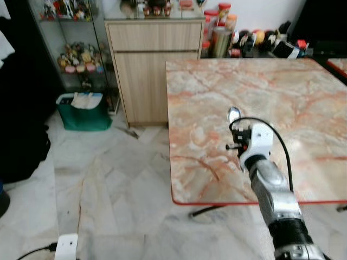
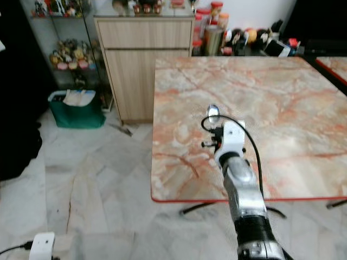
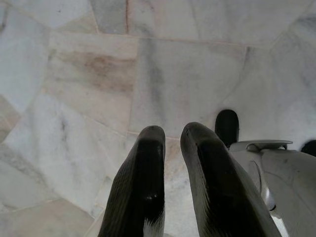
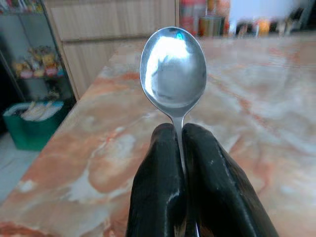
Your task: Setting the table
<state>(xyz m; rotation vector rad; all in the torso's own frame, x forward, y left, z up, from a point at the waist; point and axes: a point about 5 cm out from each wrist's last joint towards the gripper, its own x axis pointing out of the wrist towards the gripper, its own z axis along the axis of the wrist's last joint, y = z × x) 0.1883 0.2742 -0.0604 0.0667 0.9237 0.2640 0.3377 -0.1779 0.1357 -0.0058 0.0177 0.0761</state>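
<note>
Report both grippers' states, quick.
Left gripper: shut, holding nothing, hanging over the floor.
Right gripper: shut on the spoon, above the table.

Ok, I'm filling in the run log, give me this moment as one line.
phase: carrying | right gripper: shut on spoon, above marble table | left gripper: idle, pointing at floor | spoon not yet laid down

The right arm (image 1: 271, 184) reaches forward, fingers (image 4: 158, 182) pressed together (left fingers (image 3: 143, 182) nearly closed, pointing downward).

surface: marble-patterned table (image 1: 282, 97), red-edged | behind it: jars and bottles (image 1: 219, 27); clutter
</note>
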